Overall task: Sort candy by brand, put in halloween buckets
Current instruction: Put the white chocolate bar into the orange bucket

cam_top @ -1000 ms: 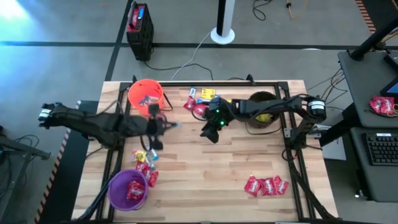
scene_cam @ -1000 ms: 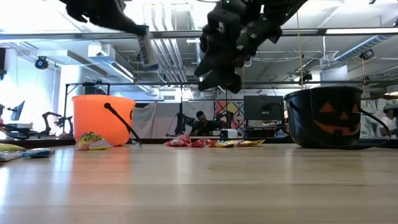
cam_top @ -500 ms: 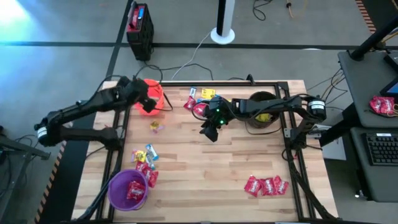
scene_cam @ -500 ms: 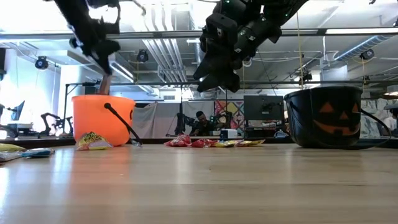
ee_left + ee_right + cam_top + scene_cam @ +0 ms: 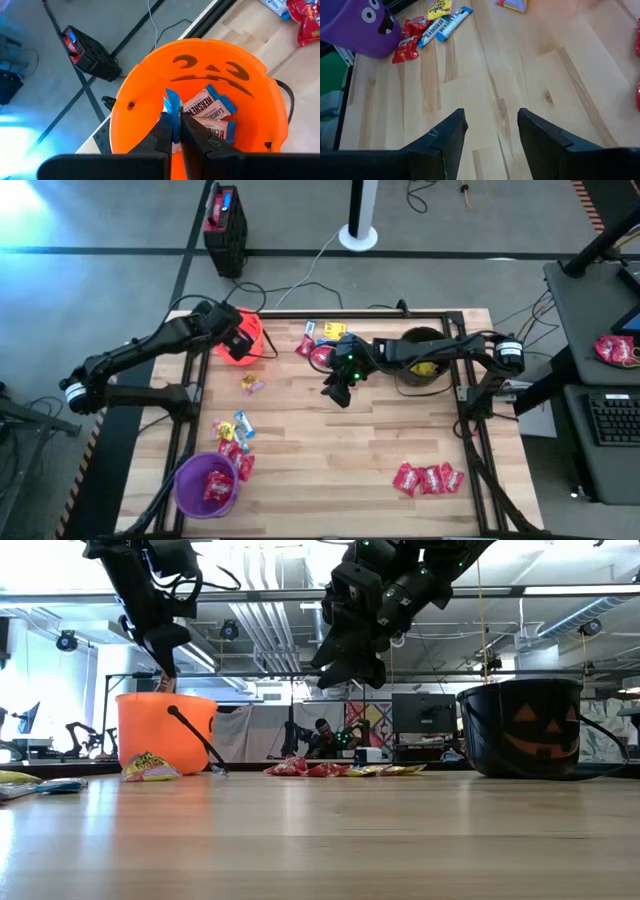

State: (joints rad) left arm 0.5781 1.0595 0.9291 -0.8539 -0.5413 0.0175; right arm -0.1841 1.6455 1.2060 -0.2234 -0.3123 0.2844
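Fingers (image 5: 197,137) of our left gripper (image 5: 176,131) pinch a blue-and-white candy (image 5: 173,107) upright, long axis vertical, above the orange bucket (image 5: 150,85), where similar bars (image 5: 212,107) lie flat. Our right gripper (image 5: 490,132) hangs with fingers apart over bare wooden counter (image 5: 330,450), between that bucket and the black one (image 5: 420,360). Beyond the orange bucket we see grey floor and cables.

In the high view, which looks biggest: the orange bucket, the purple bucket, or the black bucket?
1. Purple bucket, looks largest.
2. Black bucket and orange bucket: cannot rank them, since an arm covers part of each.
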